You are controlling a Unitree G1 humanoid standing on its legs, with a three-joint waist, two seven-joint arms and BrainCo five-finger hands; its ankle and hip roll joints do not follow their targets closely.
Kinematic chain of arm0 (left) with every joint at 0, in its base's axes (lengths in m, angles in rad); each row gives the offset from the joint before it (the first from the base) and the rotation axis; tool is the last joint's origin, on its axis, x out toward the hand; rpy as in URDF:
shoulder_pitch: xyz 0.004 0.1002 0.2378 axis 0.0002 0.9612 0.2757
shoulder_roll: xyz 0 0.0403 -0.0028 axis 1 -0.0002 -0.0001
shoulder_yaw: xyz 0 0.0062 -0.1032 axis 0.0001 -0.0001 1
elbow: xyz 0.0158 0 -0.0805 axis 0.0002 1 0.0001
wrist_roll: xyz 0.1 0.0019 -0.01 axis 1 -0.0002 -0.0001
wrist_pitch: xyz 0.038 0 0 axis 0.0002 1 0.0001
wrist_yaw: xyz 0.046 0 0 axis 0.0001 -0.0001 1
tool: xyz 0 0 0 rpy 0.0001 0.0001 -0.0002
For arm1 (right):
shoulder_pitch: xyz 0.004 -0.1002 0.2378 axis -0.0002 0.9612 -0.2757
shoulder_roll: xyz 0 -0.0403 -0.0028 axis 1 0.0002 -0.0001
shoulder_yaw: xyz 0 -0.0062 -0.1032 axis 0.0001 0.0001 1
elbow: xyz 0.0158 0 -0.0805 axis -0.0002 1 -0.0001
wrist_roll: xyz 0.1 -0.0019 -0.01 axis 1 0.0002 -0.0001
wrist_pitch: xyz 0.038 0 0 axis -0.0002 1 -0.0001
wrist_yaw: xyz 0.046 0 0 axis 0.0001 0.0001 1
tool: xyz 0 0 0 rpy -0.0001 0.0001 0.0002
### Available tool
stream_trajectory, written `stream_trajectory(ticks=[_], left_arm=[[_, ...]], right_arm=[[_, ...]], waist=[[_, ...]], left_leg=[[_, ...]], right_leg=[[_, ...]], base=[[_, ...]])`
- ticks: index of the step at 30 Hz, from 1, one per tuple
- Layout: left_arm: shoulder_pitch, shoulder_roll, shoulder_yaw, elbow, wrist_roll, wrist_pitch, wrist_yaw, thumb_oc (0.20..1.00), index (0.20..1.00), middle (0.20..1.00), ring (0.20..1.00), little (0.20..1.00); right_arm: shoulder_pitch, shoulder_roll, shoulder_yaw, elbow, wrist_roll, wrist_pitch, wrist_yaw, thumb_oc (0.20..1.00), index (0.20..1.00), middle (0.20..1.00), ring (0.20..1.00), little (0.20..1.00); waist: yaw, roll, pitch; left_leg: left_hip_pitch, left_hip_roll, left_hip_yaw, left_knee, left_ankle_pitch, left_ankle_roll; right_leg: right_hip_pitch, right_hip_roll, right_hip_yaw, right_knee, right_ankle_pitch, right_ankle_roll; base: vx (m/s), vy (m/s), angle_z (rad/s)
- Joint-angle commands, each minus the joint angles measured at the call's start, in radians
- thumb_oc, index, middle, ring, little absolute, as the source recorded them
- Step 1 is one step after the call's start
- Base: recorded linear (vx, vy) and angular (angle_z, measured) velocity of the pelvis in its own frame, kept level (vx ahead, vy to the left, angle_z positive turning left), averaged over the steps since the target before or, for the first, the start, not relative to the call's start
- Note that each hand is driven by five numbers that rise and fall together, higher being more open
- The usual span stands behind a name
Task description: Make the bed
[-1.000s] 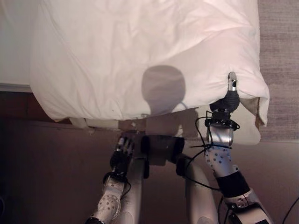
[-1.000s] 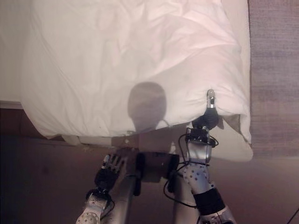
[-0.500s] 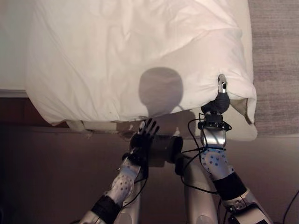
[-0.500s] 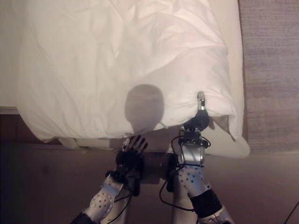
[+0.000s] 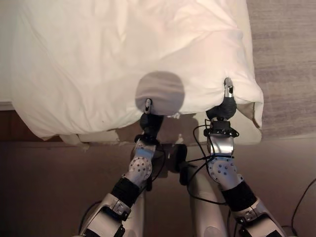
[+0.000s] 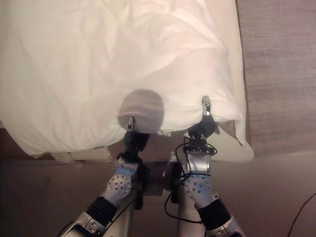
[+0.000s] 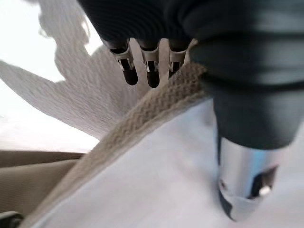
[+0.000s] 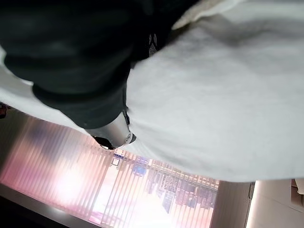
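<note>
Duvet: white duvet (image 5: 133, 54), rumpled, covers the bed (image 5: 244, 136) and overhangs its near edge; the near hem is raised at two spots.
Left hand: left hand (image 5: 149, 118) at the duvet's near hem, about midway along the bed's near edge. Thumb lies on top of the cloth; in the left wrist view the fingers (image 7: 149, 64) curl under the woven hem band, not pinching the duvet.
Right hand: right hand (image 5: 223, 106) at the same hem, near the bed's right corner. Thumb rests on top of the cloth, the fingers go under it; grasping the duvet edge.
Spacing: the two hands are well apart along the hem, both at the near edge.
Mattress: pale edge shows below the duvet at the right corner.
Floor: grey carpet (image 5: 284, 64) right of the bed.
</note>
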Motion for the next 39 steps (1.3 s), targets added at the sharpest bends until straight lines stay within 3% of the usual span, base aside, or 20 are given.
stream_trajectory(ticks=[1,11,12,23,24,34,39], left_arm=[[0.005,-0.041,0.06,-0.016,0.008,-0.057,-0.018,1.0,1.0,1.0,1.0,1.0],[0.008,-0.029,0.192,0.022,0.016,-0.137,0.017,1.0,1.0,1.0,1.0,1.0],[0.011,-0.005,0.281,0.039,0.05,-0.175,0.05,1.0,1.0,1.0,1.0,1.0],[0.018,0.062,0.473,0.087,0.12,-0.262,0.164,1.0,1.0,1.0,1.0,1.0],[0.011,0.082,0.507,0.109,0.15,-0.284,0.218,1.0,1.0,1.0,1.0,1.0],[-0.041,0.196,0.621,0.254,0.209,-0.283,0.328,1.0,1.0,1.0,1.0,1.0],[-0.091,0.308,0.706,0.386,0.253,-0.279,0.419,1.0,1.0,1.0,1.0,1.0]], right_arm=[[0.038,0.025,-0.028,-0.124,-0.019,-0.046,0.107,0.2,0.2,0.2,0.2,0.2],[0.044,0.024,-0.047,-0.129,-0.035,-0.046,0.107,0.2,0.2,0.2,0.2,0.2],[0.05,0.018,-0.07,-0.138,-0.053,-0.049,0.095,0.2,0.2,0.2,0.2,0.2],[0.073,-0.011,-0.102,-0.152,-0.071,-0.045,0.06,0.2,0.2,0.2,0.2,0.2],[0.079,-0.015,-0.11,-0.157,-0.072,-0.044,0.048,0.2,0.2,0.2,0.2,0.2],[0.114,-0.047,-0.118,-0.162,-0.069,-0.048,0.015,0.2,0.2,0.2,0.2,0.2],[0.161,-0.067,-0.125,-0.167,-0.071,-0.059,-0.017,0.2,0.2,0.2,0.2,0.2]], waist=[[-0.014,0.001,-0.094],[-0.006,0.001,-0.097],[0.001,0.003,-0.099],[0.012,0.012,-0.11],[0.013,0.012,-0.111],[0.009,0.006,-0.119],[0.006,0.0,-0.13]], left_leg=[[-0.039,-0.026,0.011,-0.021,0.012,0.013],[-0.042,-0.027,0.008,-0.02,0.009,0.013],[-0.041,-0.024,0.008,-0.027,0.013,0.009],[-0.052,-0.026,-0.002,-0.013,0.006,0.006],[-0.054,-0.026,-0.002,-0.01,0.006,0.004],[-0.056,-0.022,0.002,-0.001,0.001,0.0],[-0.054,-0.019,0.008,0.001,-0.003,-0.002]], right_leg=[[-0.008,0.004,0.049,-0.044,0.075,0.089],[-0.01,0.004,0.048,-0.043,0.075,0.09],[-0.008,0.004,0.044,-0.05,0.074,0.09],[-0.016,0.002,0.036,-0.032,0.061,0.085],[-0.017,0.001,0.036,-0.028,0.06,0.085],[-0.017,-0.001,0.04,-0.021,0.058,0.086],[-0.017,0.0,0.044,-0.017,0.056,0.088]], base=[[0.0,0.0,0.0],[0.0,-0.001,0.0],[0.04,-0.016,-0.01],[0.0,-0.001,0.0],[0.0,0.0,0.0],[0.0,0.0,0.0],[0.0,0.006,0.0]])
